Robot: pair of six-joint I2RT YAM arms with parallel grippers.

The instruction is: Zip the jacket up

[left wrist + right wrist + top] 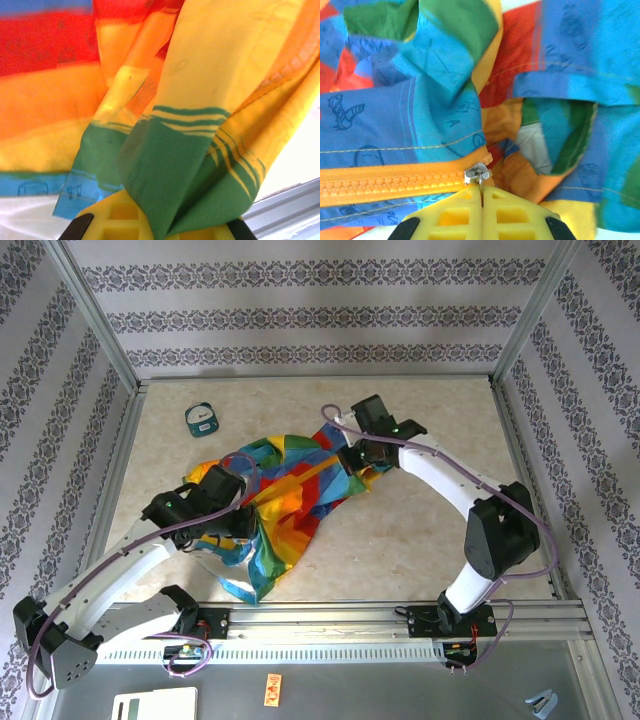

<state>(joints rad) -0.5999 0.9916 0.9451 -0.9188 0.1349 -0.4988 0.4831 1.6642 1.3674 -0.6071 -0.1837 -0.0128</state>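
The rainbow patchwork jacket (290, 495) lies crumpled in the middle of the table, and its orange zipper (300, 478) runs taut between my two grippers. At the jacket's lower left, my left gripper (243, 512) is shut on a green fold of its fabric (170, 170), which is pinched between the yellow fingers (115, 220). My right gripper (481, 195) is shut on the metal pull of the zipper slider (479, 173). The slider sits at the end of the closed orange teeth (395, 182), and blue and orange cloth is bunched just beyond it.
A small round teal gadget (202, 419) rests at the back left of the beige table (430, 530). Metal frame posts and patterned walls enclose the sides. An aluminium rail (400, 618) runs along the near edge, by the arm bases.
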